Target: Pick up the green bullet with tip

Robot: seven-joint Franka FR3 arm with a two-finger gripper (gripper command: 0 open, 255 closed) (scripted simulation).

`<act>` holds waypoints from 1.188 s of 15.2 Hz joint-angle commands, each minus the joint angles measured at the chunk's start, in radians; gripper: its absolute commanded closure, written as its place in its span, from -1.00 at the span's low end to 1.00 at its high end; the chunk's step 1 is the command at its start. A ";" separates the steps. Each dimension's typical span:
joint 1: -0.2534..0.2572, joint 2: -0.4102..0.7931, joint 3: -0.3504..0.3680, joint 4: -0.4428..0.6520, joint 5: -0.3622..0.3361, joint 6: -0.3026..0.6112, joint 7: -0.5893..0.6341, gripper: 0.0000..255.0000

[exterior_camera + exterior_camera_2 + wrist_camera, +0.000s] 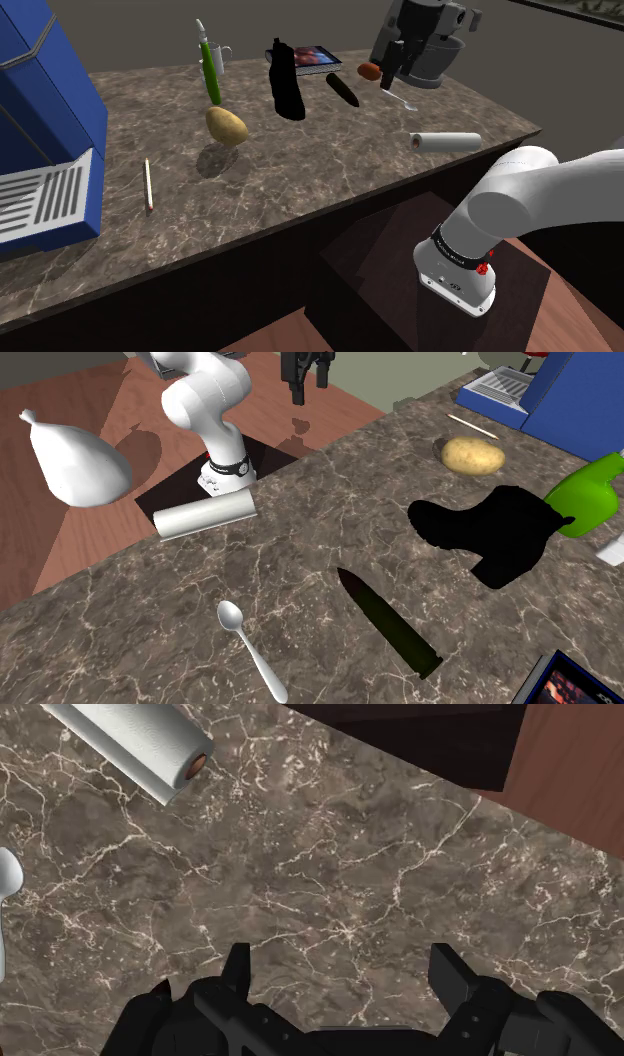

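The bullet is a dark, green-tinged pointed cylinder lying flat on the marbled counter, between a black boot and a spoon. In the second exterior view the bullet lies with its tip toward the arm's side of the counter. My gripper hangs high over the counter's near edge, well apart from the bullet. It also appears at the top of the second exterior view. In the wrist view the gripper is open over bare counter with nothing between its fingers, beside a paper towel roll.
A paper towel roll lies near the counter edge by my stand, the spoon beyond it. A potato, a green bottle, a thin stick, a book, a mixer and a blue machine also occupy the counter.
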 commanded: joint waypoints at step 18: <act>-0.127 0.594 -0.060 0.220 -0.106 0.373 0.089 -1.00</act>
